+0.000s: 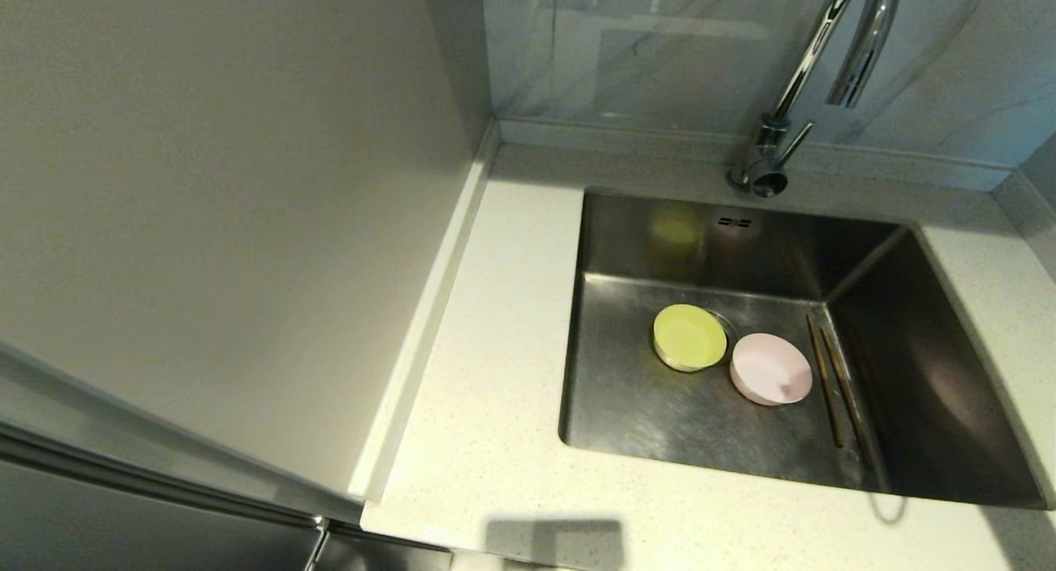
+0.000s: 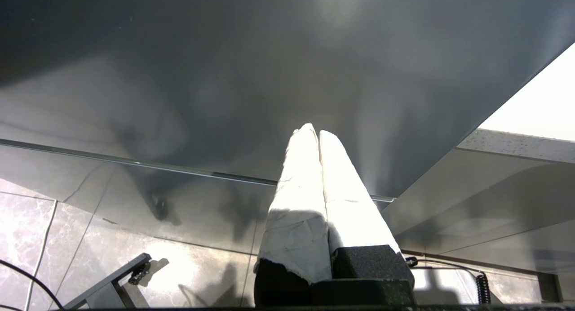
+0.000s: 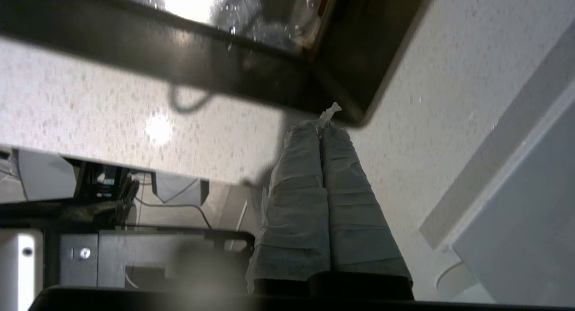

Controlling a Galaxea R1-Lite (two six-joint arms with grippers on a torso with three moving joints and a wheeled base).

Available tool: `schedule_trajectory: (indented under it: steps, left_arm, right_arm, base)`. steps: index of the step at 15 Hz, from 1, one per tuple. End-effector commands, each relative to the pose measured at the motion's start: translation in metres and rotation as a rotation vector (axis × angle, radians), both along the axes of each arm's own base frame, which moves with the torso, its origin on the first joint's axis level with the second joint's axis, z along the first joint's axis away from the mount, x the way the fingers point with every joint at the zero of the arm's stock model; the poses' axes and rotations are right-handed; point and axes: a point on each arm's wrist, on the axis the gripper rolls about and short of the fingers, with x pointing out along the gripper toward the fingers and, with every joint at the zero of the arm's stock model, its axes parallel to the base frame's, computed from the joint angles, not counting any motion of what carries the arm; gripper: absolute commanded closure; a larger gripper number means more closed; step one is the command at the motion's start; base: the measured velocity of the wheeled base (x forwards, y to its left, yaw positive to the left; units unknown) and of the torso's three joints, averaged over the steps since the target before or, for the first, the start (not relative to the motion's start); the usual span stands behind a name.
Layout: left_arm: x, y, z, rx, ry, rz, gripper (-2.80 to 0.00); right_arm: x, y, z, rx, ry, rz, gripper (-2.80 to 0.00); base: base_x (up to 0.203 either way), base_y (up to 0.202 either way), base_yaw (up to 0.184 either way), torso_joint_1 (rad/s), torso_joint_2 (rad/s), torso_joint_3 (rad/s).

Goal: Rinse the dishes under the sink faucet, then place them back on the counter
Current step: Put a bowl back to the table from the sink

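Note:
In the head view a yellow-green bowl (image 1: 690,337) and a pale pink bowl (image 1: 770,369) lie side by side on the floor of the steel sink (image 1: 643,406). Two brown chopsticks (image 1: 837,379) lie along the basin's right side. The chrome faucet (image 1: 813,68) stands behind the sink, its spout above the basin. Neither arm shows in the head view. My right gripper (image 3: 320,127) is shut and empty, above the speckled counter (image 3: 112,117) near a corner of the sink (image 3: 346,46). My left gripper (image 2: 313,132) is shut and empty, facing a dark cabinet front.
The off-white counter (image 1: 487,406) runs left of and in front of the sink. A beige wall panel (image 1: 231,208) rises on the left, a marble backsplash (image 1: 660,51) behind. A tiled floor (image 2: 45,239) shows in the left wrist view.

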Motion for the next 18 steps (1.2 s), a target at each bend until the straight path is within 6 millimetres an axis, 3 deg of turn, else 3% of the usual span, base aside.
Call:
schedule_trajectory:
  steps: [1, 4, 9, 10, 16, 18]
  left_arm:
    - [0.0, 0.0, 0.0, 0.0, -0.003, 0.0, 0.0]
    - [0.0, 0.0, 0.0, 0.0, -0.003, 0.0, 0.0]
    - [0.0, 0.0, 0.0, 0.0, -0.003, 0.0, 0.0]
    - [0.0, 0.0, 0.0, 0.0, -0.003, 0.002, 0.0]
    - [0.0, 0.0, 0.0, 0.0, -0.003, 0.0, 0.0]
    - [0.0, 0.0, 0.0, 0.0, -0.003, 0.0, 0.0]
  right_arm:
    - [0.026, -0.002, -0.012, 0.004, -0.005, -0.007, 0.0]
    - [0.062, -0.004, -0.034, 0.042, -0.078, -0.064, 0.0]
    - [0.072, -0.004, -0.049, 0.072, -0.053, -0.101, 0.0]
    - [0.073, -0.004, -0.05, 0.072, -0.05, -0.101, -2.8]
    - [0.079, -0.004, -0.053, 0.091, -0.037, -0.089, -2.8]
    - [0.093, -0.004, -0.062, 0.095, -0.037, -0.08, -2.8]
  base:
    - [0.0, 0.0, 0.0, 0.0, 0.0, 0.0]
    - [0.0, 0.0, 0.0, 0.0, 0.0, 0.0]
    - [0.0, 0.0, 0.0, 0.0, 0.0, 0.0]
    - [0.0, 0.0, 0.0, 0.0, 0.0, 0.0]
    - [0.0, 0.0, 0.0, 0.0, 0.0, 0.0]
    - [0.0, 0.0, 0.0, 0.0, 0.0, 0.0]
